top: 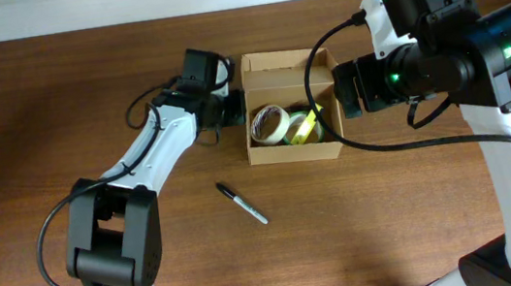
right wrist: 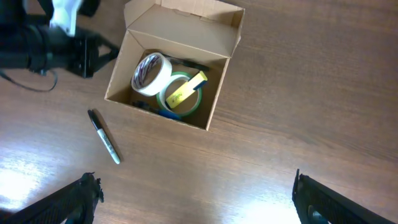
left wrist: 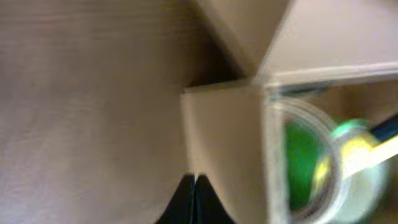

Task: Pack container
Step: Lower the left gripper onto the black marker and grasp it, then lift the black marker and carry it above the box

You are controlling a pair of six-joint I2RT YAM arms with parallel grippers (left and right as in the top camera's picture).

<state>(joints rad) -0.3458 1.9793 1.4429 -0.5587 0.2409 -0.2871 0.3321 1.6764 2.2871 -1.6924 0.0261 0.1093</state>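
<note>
Box: the cardboard container [top: 296, 152] sits in the middle of the wooden surface [top: 373, 226], and its top flaps stand open.
Inside: a white tape roll [top: 268, 122], a green tape roll [top: 305, 129] with a yellow item on it and something blue under them.
Outside: a black marker pen [top: 242, 203] lies just in front of the box, not touching it.
Left tool [left wrist: 195, 205]: its tips are pressed together right at the box's left wall. I cannot tell if any card is pinched between them.
Right tool [right wrist: 196, 199]: spread wide and holding nothing, up above the surface near the box.
How the box feels: probably light. The walls are thin card and would bend if squeezed hard, and the flaps are floppy.
Best hold: pinch the top edge of a side wall, not a flap.
Writing: the box is plain. The yellow item on the tape is too small to read.
</note>
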